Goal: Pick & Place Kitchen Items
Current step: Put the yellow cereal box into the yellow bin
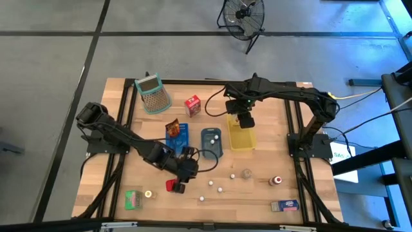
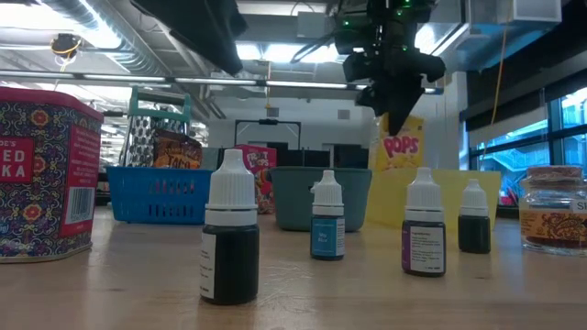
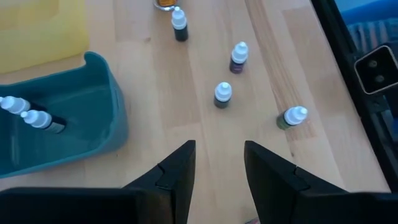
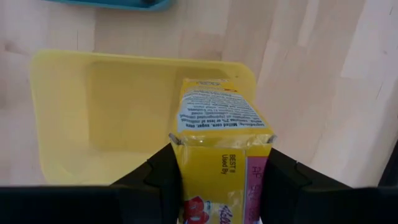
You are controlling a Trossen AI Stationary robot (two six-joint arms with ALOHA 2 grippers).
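1. Two arms of mine reached over the wooden table (image 1: 257, 164).
2. My right gripper (image 1: 244, 120) hung above the yellow tray (image 1: 242, 140), its fingers clamped on a yellow carton (image 4: 217, 130).
3. My left gripper (image 1: 185, 169) hovered low beside the grey-blue tray (image 3: 99, 112), its fingers parted with nothing between them.
4. Four small dropper bottles (image 3: 222, 94) stood on the wood beyond it, near the red tin (image 2: 46, 174).

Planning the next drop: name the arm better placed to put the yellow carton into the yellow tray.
Right. The right gripper holds the yellow carton above the yellow tray; the left gripper is empty, beside the small bottles.
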